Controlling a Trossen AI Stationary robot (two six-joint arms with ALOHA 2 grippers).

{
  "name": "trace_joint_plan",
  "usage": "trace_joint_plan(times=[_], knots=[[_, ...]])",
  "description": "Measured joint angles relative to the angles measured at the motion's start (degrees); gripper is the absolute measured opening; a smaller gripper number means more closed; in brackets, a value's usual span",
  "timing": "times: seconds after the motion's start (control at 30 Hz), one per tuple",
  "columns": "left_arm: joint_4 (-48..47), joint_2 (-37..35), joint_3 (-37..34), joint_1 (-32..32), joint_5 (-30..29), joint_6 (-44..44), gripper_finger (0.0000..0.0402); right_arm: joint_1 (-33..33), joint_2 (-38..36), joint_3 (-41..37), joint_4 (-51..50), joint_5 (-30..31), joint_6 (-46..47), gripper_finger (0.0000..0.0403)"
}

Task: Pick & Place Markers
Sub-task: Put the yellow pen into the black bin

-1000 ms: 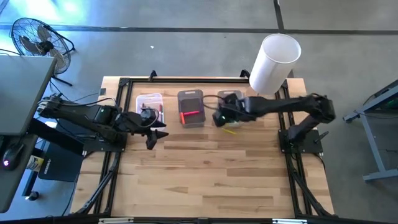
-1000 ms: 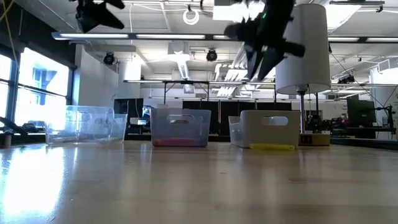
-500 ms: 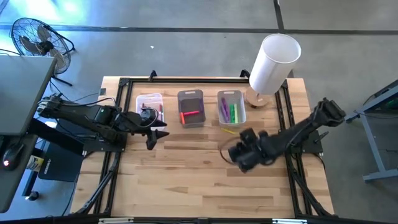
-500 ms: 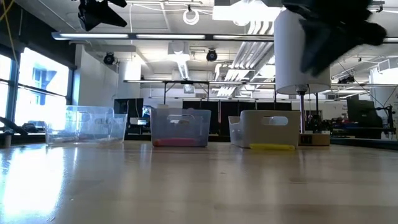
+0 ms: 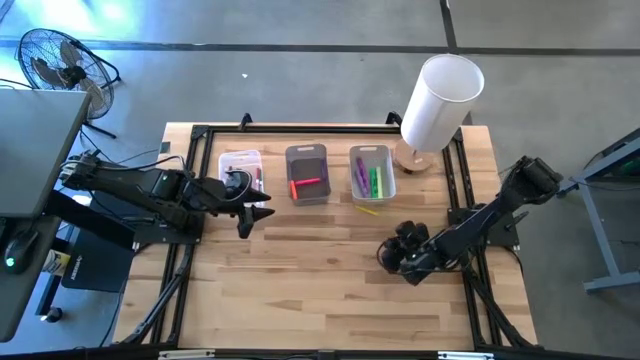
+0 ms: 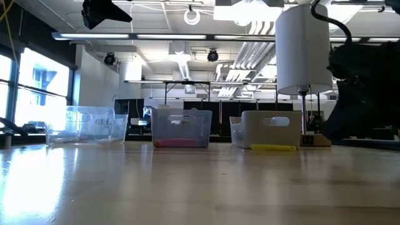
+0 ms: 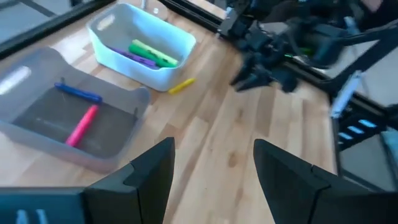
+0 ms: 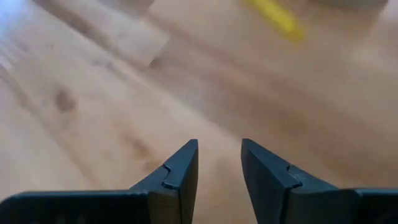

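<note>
A: Take the white bin [image 5: 371, 173] as the marker post. Where are the markers?

B: Green and purple markers [image 7: 147, 54] lie inside it. One yellow marker [image 5: 370, 210] lies loose on the table [image 5: 300, 280], just beside the white bin's front wall. The grey bin [image 5: 307, 175] stands next to the white one on its left-arm side and holds a red marker [image 5: 305, 183] (the left wrist view shows it more pink, with a blue one [image 7: 78, 93] near it). The clear bin [image 5: 241, 167] comes after that, with more markers that are too small to tell apart.

A: And the right gripper [image 5: 396, 259]?

B: It hangs over bare table, well in front of the white bin and a little toward the right arm's base. Its own camera shows the two fingers [image 8: 177, 171] a small gap apart, with only wood between them.

A: The left gripper [image 5: 254, 215]?

B: It sits near the front of the clear bin, well apart from the white one, with fingers [image 7: 149, 174] spread wide and nothing between them.

A: Anything else near the white bin?

B: A tall white cylinder [image 5: 440, 100] stands just beside it, at the table's far right corner.
</note>
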Motion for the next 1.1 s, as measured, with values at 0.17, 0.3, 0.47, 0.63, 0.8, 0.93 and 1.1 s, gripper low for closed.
trace_joint_plan(times=[0.17,0.3,0.47,0.63,0.8,0.93,1.1], knots=[[2.77,0.01,0.01,-0.01,2.1,-0.4,0.0216,-1.73,-5.03,-8.24,2.43,6.12,-9.24,0.0091],[3.93,0.02,0.03,0.0,2.21,-0.37,0.0216,-4.84,-5.97,-15.24,11.68,6.11,-20.94,0.0087],[3.62,0.9,0.06,0.0,2.3,-3.45,0.0216,-9.66,-5.98,-22.64,31.96,0.57,-37.07,0.0088],[3.54,0.79,0.08,-0.02,3.59,-6.99,0.0216,-14.39,-5.86,-26.61,41.34,-2.01,-47.45,0.0088],[3.49,1.16,0.08,-0.02,3.58,-7.56,0.0216,-19.16,-5.89,-27.14,44.56,-7.37,-53.68,0.0088],[3.48,1.18,0.06,-0.02,3.54,-7.56,0.0216,-20.73,-5.78,-26.13,45.02,-10.17,-54.08,0.0089],[3.46,1.2,0.07,-0.02,3.52,-7.56,0.0216,-21.7,-5.8,-25.25,44.74,-14.59,-54.23,0.012]])
